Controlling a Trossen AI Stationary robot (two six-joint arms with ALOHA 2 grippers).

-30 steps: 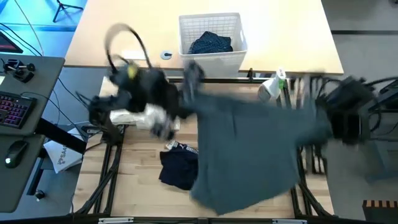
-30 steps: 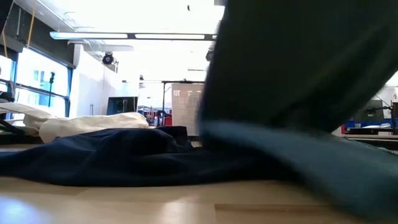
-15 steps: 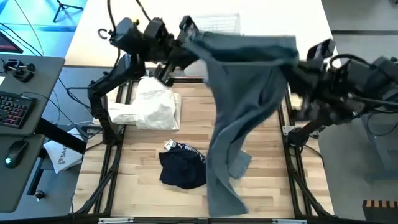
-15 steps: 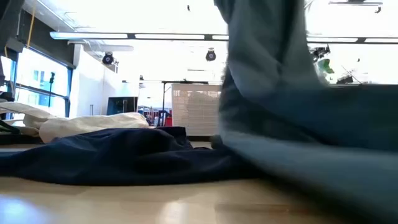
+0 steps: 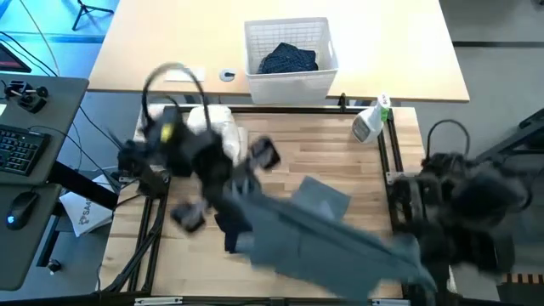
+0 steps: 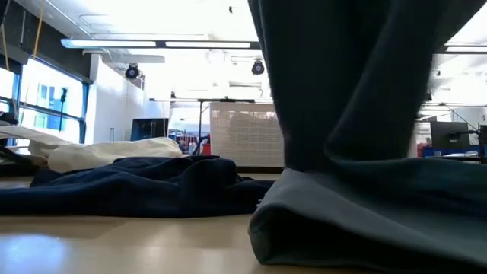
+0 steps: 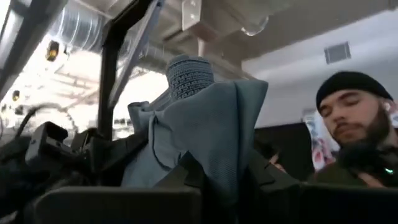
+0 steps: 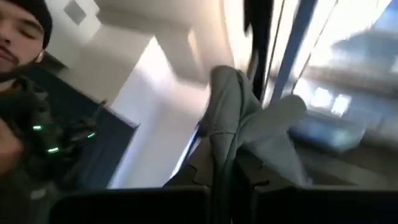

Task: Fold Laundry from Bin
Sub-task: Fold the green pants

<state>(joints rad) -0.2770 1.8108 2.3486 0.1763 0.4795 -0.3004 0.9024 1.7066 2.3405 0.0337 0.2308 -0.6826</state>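
Observation:
The grey-green top (image 5: 331,234) stretches between my two grippers over the table's near half. In the low view it hangs down (image 6: 342,76) and its lower part (image 6: 365,221) lies folded on the wood. My left gripper (image 5: 238,234) is shut on its left end and my right gripper (image 5: 421,255) on its right end. A navy garment (image 6: 137,183) lies on the table left of it. A white cloth (image 5: 212,123) lies at the far left. The white bin (image 5: 321,78) stands beyond the far edge, a navy dotted piece (image 5: 287,59) inside. My left gripper pinches a bunched edge of the top (image 7: 205,149) between its two fingers, in several layers. The fingers slant upward, and cloth stands up past the tips and folds over. My right gripper pinches another bunched edge (image 8: 227,130) the same way, fingers slanting up. Between them the top sags, its lower part on the table.
A spray bottle (image 5: 370,119) stands at the table's far right corner. Black frame rails (image 5: 153,221) run along both sides of the wood. A person in a dark beanie (image 7: 354,118) shows beyond the table in both wrist views.
Both grippers, staying shut on the top, swung it up toward the far edge over the bin, then back toward the near edge and down. The top went from hanging long below them to being stretched sideways, its lower part landing folded on the table.

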